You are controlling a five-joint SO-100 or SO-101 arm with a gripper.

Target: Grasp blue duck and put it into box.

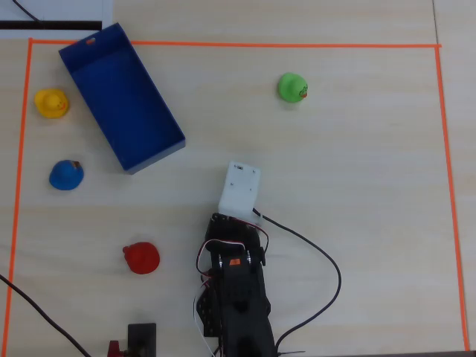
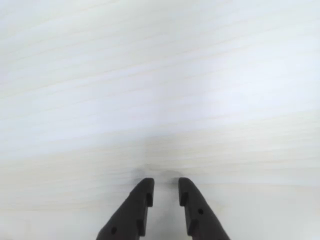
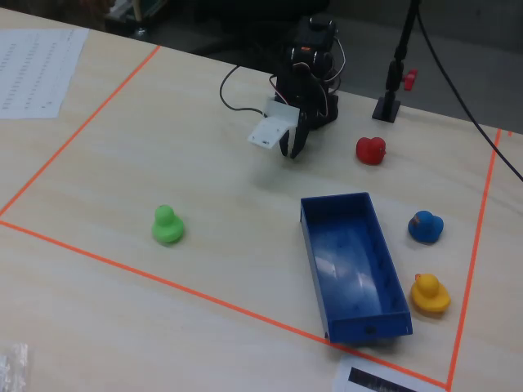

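Note:
The blue duck (image 1: 66, 175) sits on the pale wooden table at the left of the overhead view, left of the box's near end. In the fixed view the blue duck (image 3: 425, 226) is just right of the box. The box (image 1: 123, 104) is a dark-blue open tray lying diagonally, empty; it also shows in the fixed view (image 3: 351, 261). My gripper (image 2: 166, 182) hovers over bare table near the arm's base, well away from the duck, with a narrow gap between its jaws and nothing in it. It also shows in the fixed view (image 3: 292, 149). In the overhead view the white wrist block (image 1: 240, 186) hides it.
A yellow duck (image 1: 51, 103) sits left of the box, a red duck (image 1: 141, 257) left of the arm, a green duck (image 1: 292, 87) near the top, just right of the middle. Orange tape (image 1: 223, 44) frames the work area. A black stand (image 1: 141, 338) and cables lie near the base.

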